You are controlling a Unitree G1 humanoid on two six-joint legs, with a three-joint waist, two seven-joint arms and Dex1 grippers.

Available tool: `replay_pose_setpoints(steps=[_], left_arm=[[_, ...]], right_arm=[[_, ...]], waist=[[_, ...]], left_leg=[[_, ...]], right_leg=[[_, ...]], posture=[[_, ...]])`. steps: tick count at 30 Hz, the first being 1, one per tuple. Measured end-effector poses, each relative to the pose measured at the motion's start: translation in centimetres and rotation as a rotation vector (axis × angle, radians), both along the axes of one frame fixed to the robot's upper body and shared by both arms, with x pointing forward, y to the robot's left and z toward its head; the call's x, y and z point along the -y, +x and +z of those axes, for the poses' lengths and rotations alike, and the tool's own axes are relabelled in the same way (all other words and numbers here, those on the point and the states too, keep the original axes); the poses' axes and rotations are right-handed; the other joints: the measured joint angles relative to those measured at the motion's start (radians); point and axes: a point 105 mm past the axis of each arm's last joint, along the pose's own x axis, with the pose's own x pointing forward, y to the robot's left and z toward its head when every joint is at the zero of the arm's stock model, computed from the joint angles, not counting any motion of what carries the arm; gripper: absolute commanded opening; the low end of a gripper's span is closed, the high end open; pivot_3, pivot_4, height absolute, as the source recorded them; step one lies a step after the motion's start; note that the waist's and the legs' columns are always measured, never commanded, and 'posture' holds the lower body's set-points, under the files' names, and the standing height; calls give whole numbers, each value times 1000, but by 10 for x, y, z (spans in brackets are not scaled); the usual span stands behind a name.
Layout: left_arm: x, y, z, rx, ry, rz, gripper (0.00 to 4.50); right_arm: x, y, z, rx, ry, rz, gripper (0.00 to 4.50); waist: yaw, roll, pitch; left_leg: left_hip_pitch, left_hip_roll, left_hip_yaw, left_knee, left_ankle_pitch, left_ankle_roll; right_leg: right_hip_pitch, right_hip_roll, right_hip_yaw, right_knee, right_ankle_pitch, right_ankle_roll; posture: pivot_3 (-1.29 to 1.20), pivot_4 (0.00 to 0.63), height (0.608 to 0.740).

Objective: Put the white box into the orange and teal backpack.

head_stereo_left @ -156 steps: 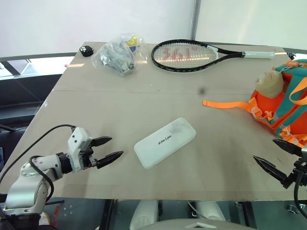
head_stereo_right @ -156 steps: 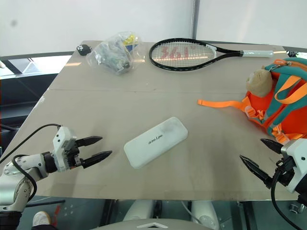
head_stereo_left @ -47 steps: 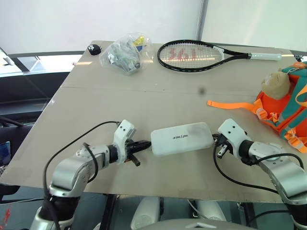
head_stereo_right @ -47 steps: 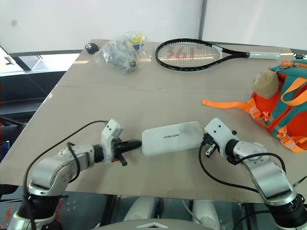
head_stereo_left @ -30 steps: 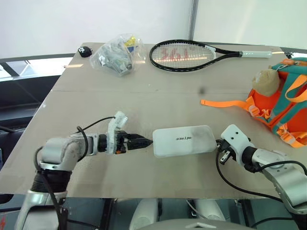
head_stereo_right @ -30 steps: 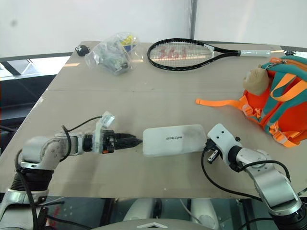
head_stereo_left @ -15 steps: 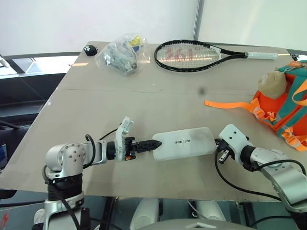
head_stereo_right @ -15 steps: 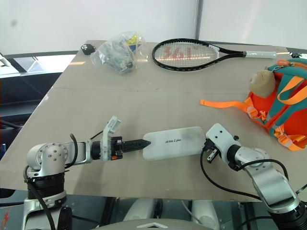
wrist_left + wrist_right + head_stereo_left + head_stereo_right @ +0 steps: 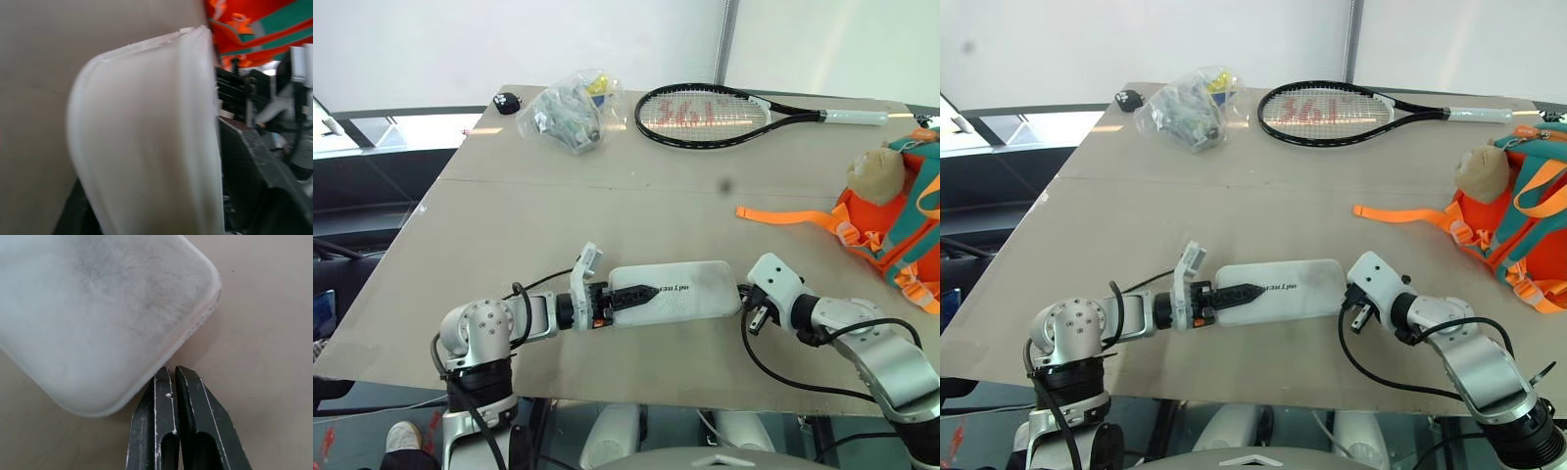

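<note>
Lying flat near the front edge of the counter, the white box is bracketed by both arms. Its near end is taken between the black fingers of the left gripper: one finger is seen lying across the top face, and in the left wrist view the box edge runs up between the two fingers, so the box is judged to be pinched, though how firmly cannot be told. The right gripper is held with its fingers pressed together, their tips at the rim of the box's far end, apparently as a stop; whether they touch it cannot be told.

The orange and teal backpack stands well apart at the counter's right side, with its orange strap trailing toward the middle.

For the pickup to be done well, the pinch should be seated deep over the end of the smooth casing before any lift. The right fingers are best kept against the opposite end until the hold is sure. A level lift would be favoured, since a long flat case held by one end is likely to droop or swing.
</note>
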Motion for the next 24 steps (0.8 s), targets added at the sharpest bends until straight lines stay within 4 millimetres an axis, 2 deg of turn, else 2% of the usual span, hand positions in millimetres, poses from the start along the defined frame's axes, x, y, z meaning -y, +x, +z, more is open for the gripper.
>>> replay_pose_setpoints(steps=[2, 5, 7, 9, 11, 13, 16, 18, 19, 21, 24], left_arm=[[3, -3, 3, 1, -30, -25, 997], [1, -3, 4, 8, -29, -28, 954], [0, 0, 6, 14, -35, -26, 954], [-2, 3, 9, 27, -40, -23, 954], [-10, 13, 19, 96, -51, 19, 953], [-22, 25, 36, 181, -65, 82, 952], [-29, 35, 62, 305, -94, 95, 952], [-34, 37, 74, 375, -79, 87, 952], [-33, 38, 82, 414, -80, 74, 952], [-29, 37, 86, 439, -86, 58, 952], [-19, 40, 97, 483, -111, 35, 952]], right_arm=[[3, 1, 3, -3, 60, -35, 0], [12, -4, 12, -15, 129, -68, 719], [17, -9, 22, -1, 188, -99, 1588], [22, -18, 45, 55, 293, -126, 2496], [41, -35, 73, 131, 394, -188, 3510], [60, -52, 88, 174, 437, -263, 4444], [86, -75, 91, 162, 428, -376, 4500], [113, -84, 96, 178, 381, -495, 4500], [131, -85, 101, 207, 362, -573, 4500], [141, -82, 103, 222, 355, -619, 4500], [153, -66, 110, 255, 374, -657, 4500]], waist=[[0, 0, 0], [-1, 0, 0], [0, 0, 1], [-2, 0, 1], [-3, 0, 2], [-4, -1, 3], [-3, 0, 4], [-7, -1, 4], [-12, -3, 5], [-16, -3, 5], [-23, -5, 7]], left_leg=[[-1, 0, 0, 1, 0, 0], [0, -1, 0, 1, 0, 0], [-1, -1, -1, 1, 0, 0], [-1, 0, -2, 1, 0, 0], [-2, 1, -3, 1, 0, 0], [-2, 2, -3, 0, 0, 0], [-2, 2, -1, -2, 0, 0], [-1, 2, 3, -2, -1, 1], [0, 2, 5, -2, -2, 3], [0, 2, 7, -2, -3, 5], [0, 2, 8, -2, -2, 7]], right_leg=[[0, 0, 0, 0, 0, 0], [0, -1, 0, 0, 0, 0], [0, 0, 0, 0, 0, 0], [0, 0, 0, 0, 0, 0], [0, 1, 0, 0, 0, 0], [-1, 2, 0, 0, 0, 0], [-1, 2, 0, -1, 0, 0], [-1, 2, 2, -1, 0, 0], [-1, 2, 4, -2, -1, -1], [-1, 2, 6, -3, -2, -4], [-1, 2, 7, -2, -2, -4]], posture=[[0, 150, 740], [0, 150, 740], [0, 150, 740], [0, 150, 740], [0, 150, 740], [0, 150, 740], [0, 150, 740], [0, 150, 740], [0, 150, 740], [0, 150, 740], [0, 150, 740]])
